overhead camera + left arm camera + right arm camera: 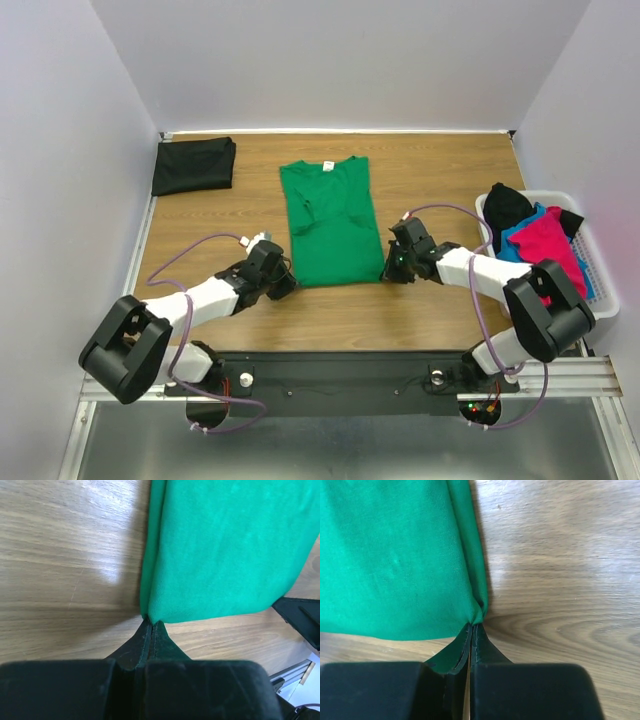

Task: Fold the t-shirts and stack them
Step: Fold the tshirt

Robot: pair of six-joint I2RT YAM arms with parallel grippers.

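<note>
The bright green t-shirt [330, 220] lies on the table's middle, sides folded in, white neck label at the far end. My left gripper [287, 283] is shut on its near left corner [150, 615]. My right gripper [388, 272] is shut on its near right corner [477, 617]. A folded black t-shirt [194, 165] lies at the far left. Magenta [548, 245], blue [518, 243] and black [506, 206] shirts lie heaped in the basket at the right.
The white plastic basket [598, 290] stands at the table's right edge. Grey walls close the table on three sides. The metal rail [590, 375] with the arm bases runs along the near edge.
</note>
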